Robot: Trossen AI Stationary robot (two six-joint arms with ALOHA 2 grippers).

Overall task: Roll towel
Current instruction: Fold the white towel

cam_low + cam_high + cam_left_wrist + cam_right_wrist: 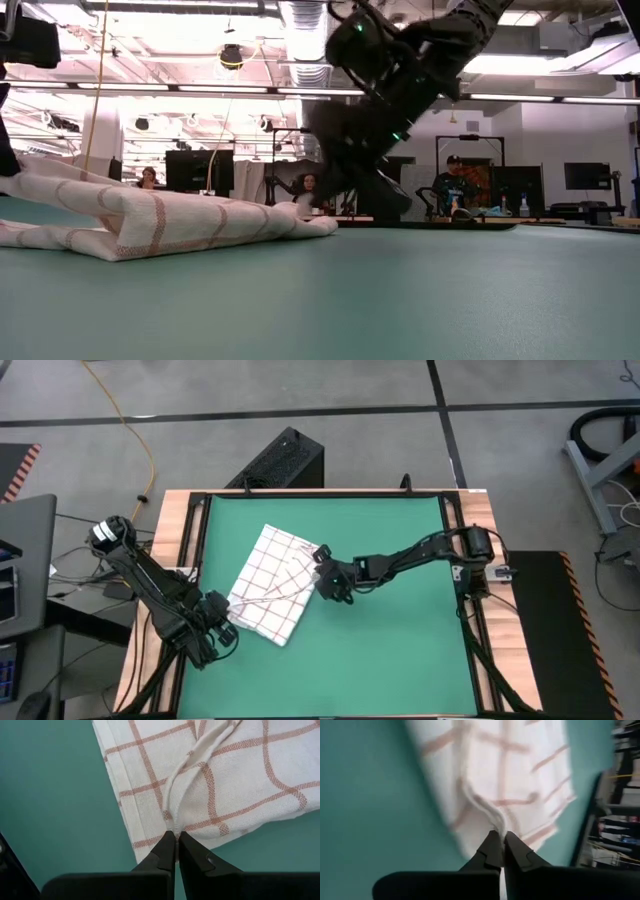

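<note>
Green mat (400, 300) fills the near foreground of the low view, flat and smooth, and covers most of the counter (172, 525), whose wooden edge shows along the left side and far rim in the high view. On the mat's left half lies the towel (272, 583), white with a thin red check, folded over itself in loose layers and set at a slant; a raised crease runs across its top.

At the towel's right edge, the right pincer (501, 842) has its fingers pressed together on a ridge of the cloth, pinching the towel there. At the opposite, near-left edge the left pincer (177, 841) is likewise closed, its tips meeting right at the hem where the crease ends; cloth is caught between them.

Around the counter the floor (380, 420) is grey concrete with dark seams, a yellow cable (140, 440) trailing across it and a black box (285, 458) standing just behind the far rim. Level across the mat, the room beyond is a bright workshop with ceiling ducts (300, 25) and strip lights, dark monitors (195, 170) on distant desks, and a few seated people (455, 180).
</note>
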